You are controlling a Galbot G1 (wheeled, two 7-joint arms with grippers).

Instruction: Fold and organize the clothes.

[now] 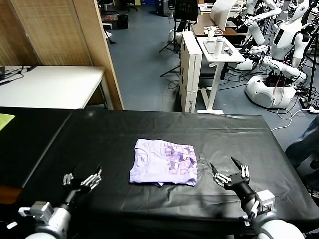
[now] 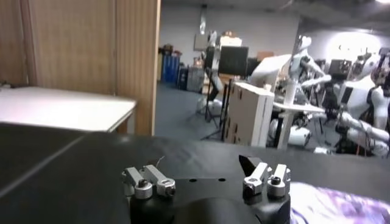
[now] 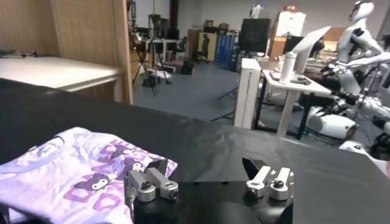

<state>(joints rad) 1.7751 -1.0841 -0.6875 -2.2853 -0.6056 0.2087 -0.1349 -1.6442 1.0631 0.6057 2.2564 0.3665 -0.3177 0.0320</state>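
**Folded T-shirt at table centre, both grippers standing off empty**

Black cloth covers the work table point(image 1: 149, 129), which stands in a busy workshop: a wooden partition and a white side table to the robot's left, other white robots point(image 1: 279, 45) and a small white cart at the far right.

Task status. One pale lavender T-shirt point(image 1: 163, 162) lies near the middle of the table. It is already a compact, roughly rectangular packet, with the purple print facing up on the half toward the robot's right. Its edges look fairly square, though the near edge shows a slight uneven lip and the fabric is a little rumpled. In my judgement the folding is essentially complete; what may remain is a final tidy or a placement step, if one is required. No other garment is visible on the table. A yellow-green scrap point(image 1: 6, 119) lies at the far left edge, well apart from the shirt.

End effectors. The left gripper point(image 1: 82, 180) is raised well above the near left part of the table, well apart from the shirt, fingers spread wide, holding nothing. The right gripper point(image 1: 230, 175) sits near the shirt's right edge without touching it, fingers likewise spread wide and empty. The right wrist view confirms the gap between gripper and fabric.
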